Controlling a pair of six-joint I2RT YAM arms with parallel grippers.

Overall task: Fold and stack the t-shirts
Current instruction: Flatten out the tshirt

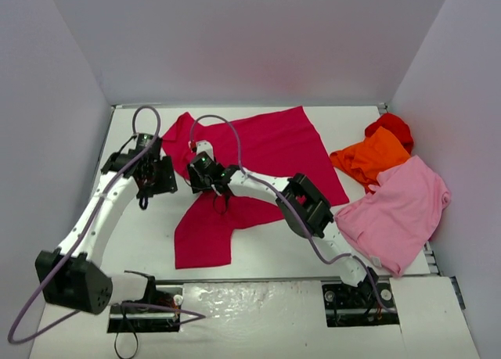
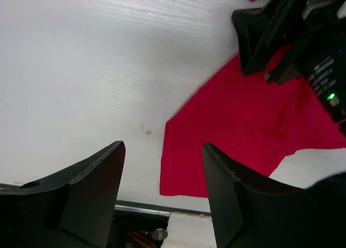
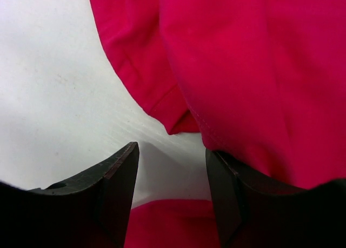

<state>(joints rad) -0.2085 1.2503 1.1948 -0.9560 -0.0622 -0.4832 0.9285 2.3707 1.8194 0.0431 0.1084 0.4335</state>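
The crimson t-shirt lies spread across the middle of the table, with a folded-over flap reaching toward the near edge. My left gripper hangs open to the left of it, over bare table. In the left wrist view the gripper holds nothing and the crimson flap lies beyond it. My right gripper stands open over the shirt's left part. In its wrist view the gripper frames bare table, with the crimson cloth above it.
At the right lie an orange t-shirt, a light pink t-shirt and a bright red t-shirt, bunched together. White walls enclose the table on three sides. The arm bases sit at the near edge.
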